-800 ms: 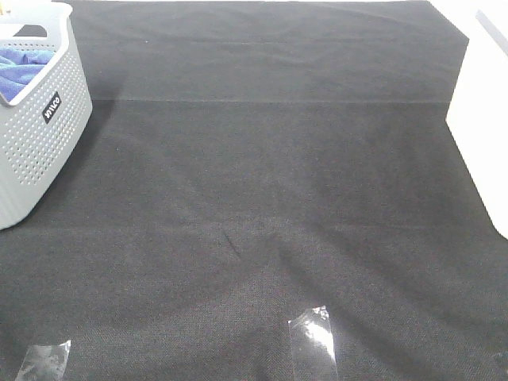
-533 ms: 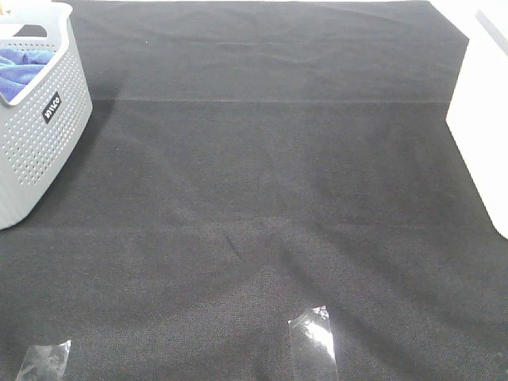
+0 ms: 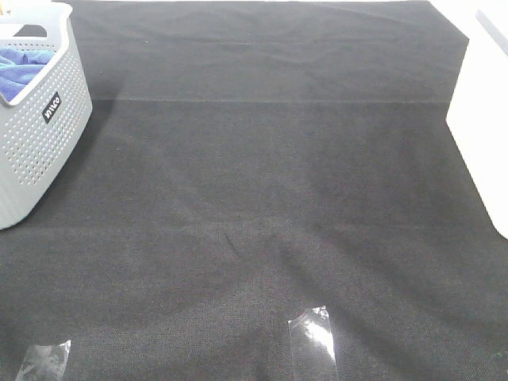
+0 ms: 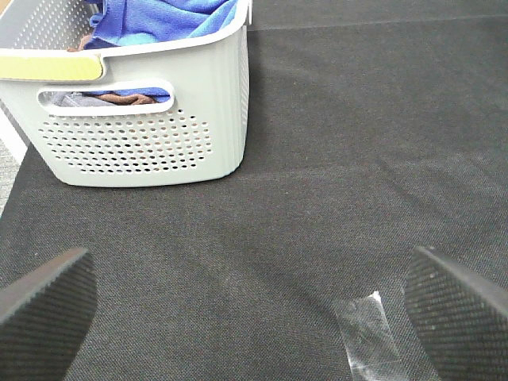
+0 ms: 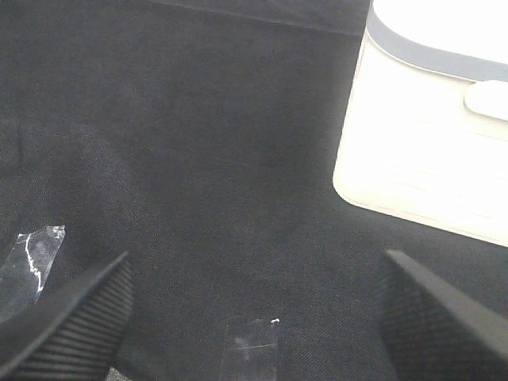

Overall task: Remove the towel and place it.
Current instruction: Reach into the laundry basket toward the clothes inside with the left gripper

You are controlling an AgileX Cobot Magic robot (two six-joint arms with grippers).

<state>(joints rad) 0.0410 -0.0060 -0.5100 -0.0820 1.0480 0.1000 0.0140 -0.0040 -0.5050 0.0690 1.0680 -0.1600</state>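
Note:
The blue towel (image 3: 22,70) lies crumpled inside a grey perforated basket (image 3: 44,151) at the table's far left; the left wrist view shows the towel (image 4: 163,17) heaped above the basket (image 4: 143,135) rim. My left gripper (image 4: 250,305) hangs open over the black cloth, short of the basket, with nothing between its fingers. My right gripper (image 5: 254,313) is open too, over bare black cloth, holding nothing. Neither gripper appears in the exterior high view.
A black table cloth (image 3: 270,182) covers the table. A white box (image 3: 484,127) stands at the right edge, seen also as the white box (image 5: 432,119) in the right wrist view. Strips of clear tape (image 3: 311,337) lie on the cloth near the front edge.

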